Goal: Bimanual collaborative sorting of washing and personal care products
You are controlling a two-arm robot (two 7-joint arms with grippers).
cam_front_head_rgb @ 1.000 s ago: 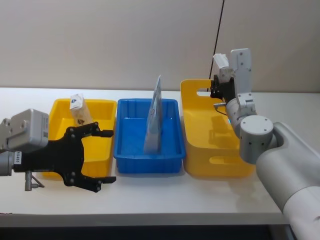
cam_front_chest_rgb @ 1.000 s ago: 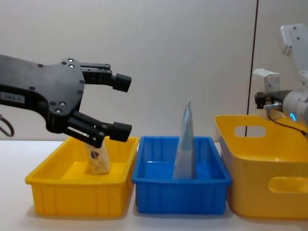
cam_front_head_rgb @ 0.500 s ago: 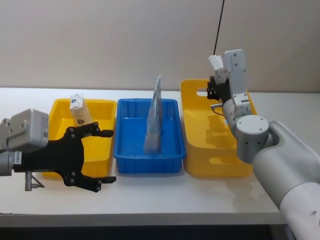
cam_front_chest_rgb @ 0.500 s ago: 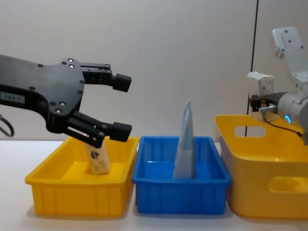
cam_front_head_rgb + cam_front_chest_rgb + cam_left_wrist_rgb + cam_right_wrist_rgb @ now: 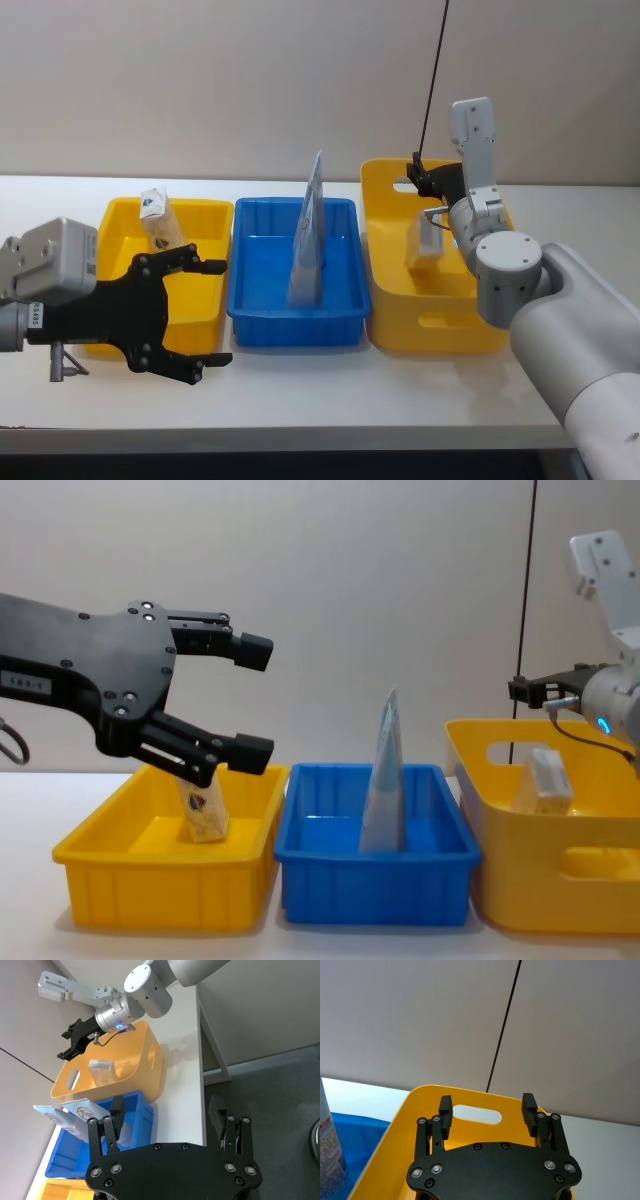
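A small white pack is inside the tall yellow bin; it shows too in the chest view and the left wrist view. Just above that bin's back rim my right gripper is open and holds nothing. A pale blue tapered tube stands upright in the blue bin. A small beige packet leans in the low yellow tray. My left gripper hangs open at that tray's front edge.
The three bins stand side by side on a white table, with bare room in front of them. A wall rises close behind, and a thin black seam runs down it behind the tall bin.
My right gripper has opened and let go of the white pack, which has dropped from above the rim into the tall yellow bin. The left arm has not moved.
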